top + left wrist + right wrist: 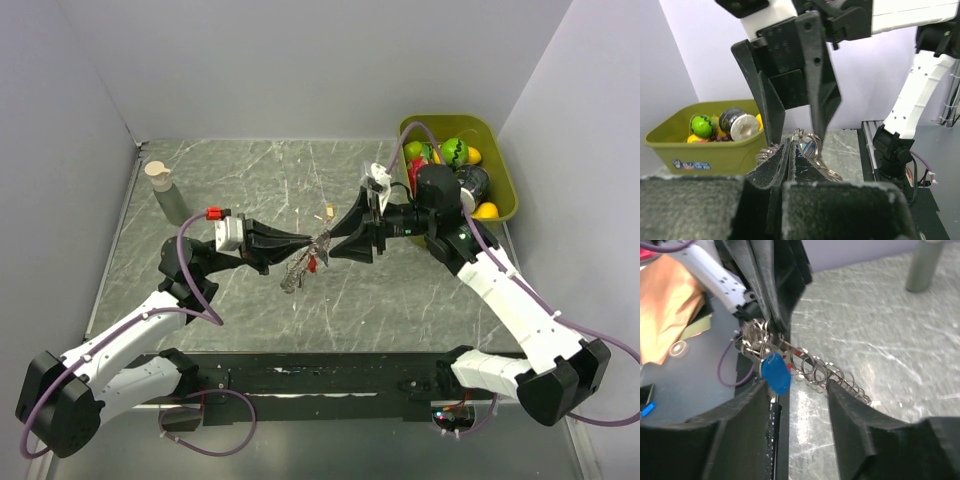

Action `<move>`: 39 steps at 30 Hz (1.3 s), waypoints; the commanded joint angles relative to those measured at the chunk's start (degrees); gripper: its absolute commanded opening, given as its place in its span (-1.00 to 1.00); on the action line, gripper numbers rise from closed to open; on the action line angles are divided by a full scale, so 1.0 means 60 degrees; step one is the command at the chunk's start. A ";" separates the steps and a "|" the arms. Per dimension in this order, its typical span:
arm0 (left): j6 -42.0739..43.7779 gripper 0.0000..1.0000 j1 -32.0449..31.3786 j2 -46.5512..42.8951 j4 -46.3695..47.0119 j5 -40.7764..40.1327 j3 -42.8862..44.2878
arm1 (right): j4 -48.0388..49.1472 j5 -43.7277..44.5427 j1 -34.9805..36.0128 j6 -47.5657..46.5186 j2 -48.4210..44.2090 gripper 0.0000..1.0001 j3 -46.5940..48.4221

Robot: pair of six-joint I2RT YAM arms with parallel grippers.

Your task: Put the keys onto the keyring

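Fingers first: your left gripper is clamped fully shut on the keyring. It pinches the wire right at the top so the rest dangles free above the table, trailing off toward 7 o'clock in the overhead view. That makes sense to me, since a hanging ring gives the other arm a fixed, reachable spot to work at. Your right gripper is nose to nose with it, jaws standing apart and straddling the pinch point, with nothing actually squeezed as far as I can see. A blue key hangs between those fingers, closer to the one at 9 o'clock in the right wrist view. I honestly can't tell whether it's threaded on the ring or just resting against the bunch. My guess is you're lining up to grab or nudge that blue one, and the risk is knocking the ring out of the left pinch. Further out, a tan key lies loose on the table at about 12 o'clock from where the grippers meet, so that one isn't on yet. The green bin of toys sits at 2 o'clock and a bottle at 10 o'clock, both well apart from the action.
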 commanded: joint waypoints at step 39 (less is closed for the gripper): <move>0.0160 -0.98 -0.0028 -0.0292 0.0292 -0.0822 0.0301 | 0.1617 0.2313 0.1254 0.1148 -0.0526 -1.00 -0.1015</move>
